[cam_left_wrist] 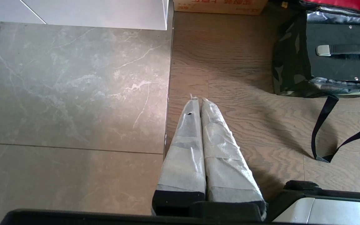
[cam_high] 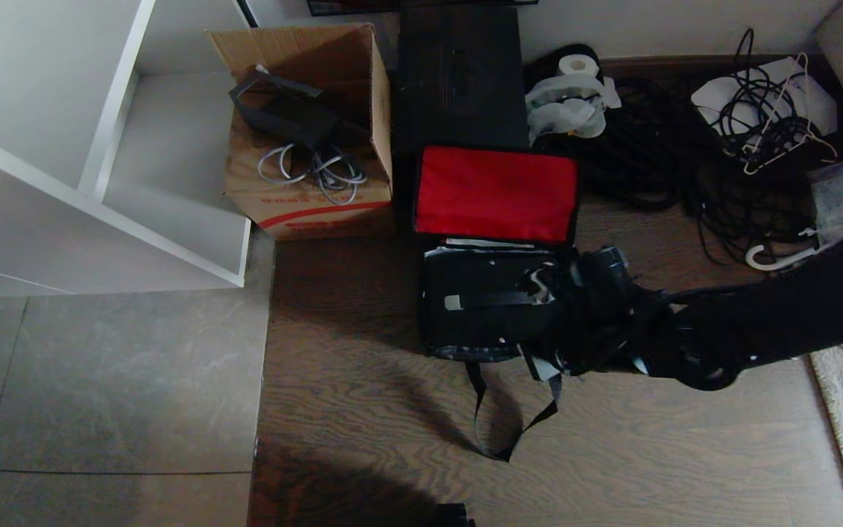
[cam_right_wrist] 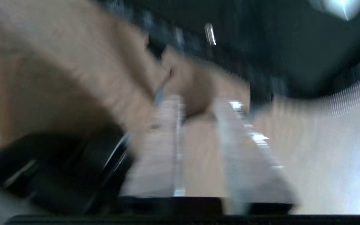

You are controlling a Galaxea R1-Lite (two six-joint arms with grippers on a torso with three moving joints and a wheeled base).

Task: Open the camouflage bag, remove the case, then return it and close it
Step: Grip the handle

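The case (cam_high: 491, 307) lies in the open camouflage bag (cam_high: 495, 219) with its strap handle running crosswise, and the right gripper (cam_high: 542, 282), jaws seemingly parted and empty, moves by the bag's front edge, short of that handle, while the left gripper (cam_left_wrist: 197, 101), pressed closed, stays well off.
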